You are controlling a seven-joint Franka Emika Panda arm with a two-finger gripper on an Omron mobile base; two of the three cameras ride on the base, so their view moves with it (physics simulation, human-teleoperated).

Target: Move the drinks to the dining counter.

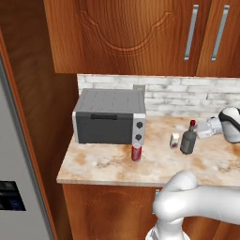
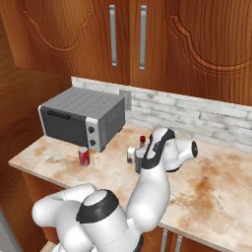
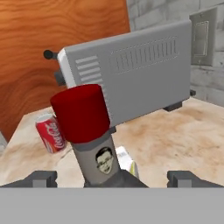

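We take the toaster oven [image 1: 110, 116] as our landmark, a grey box on the narrow marbled counter [image 1: 93, 164] against the white-tile backsplash [image 1: 187, 96]

Just in front of its right front corner we note the red can [image 1: 136, 152], upright with a silver top, close to the counter's front half

Further right of the oven, well clear of the can, stands the tiny white carton [image 1: 174, 140], and just beside it on the far side from the oven the squat dark-grey bottle [image 1: 189, 139] with its red cap, upright

Right of the bottle, the gripper [image 1: 202, 129] reaches in level from the side away from the oven, at the height of the bottle's neck

In the hand view the bottle's red cap and grey neck stand between the two fingertips [image 3: 41, 178], which sit spread to either side with space between each tip and the neck; we read the fingers as released, not yet clamping anything

In that view the carton peeks out behind the bottle's base, toward the oven
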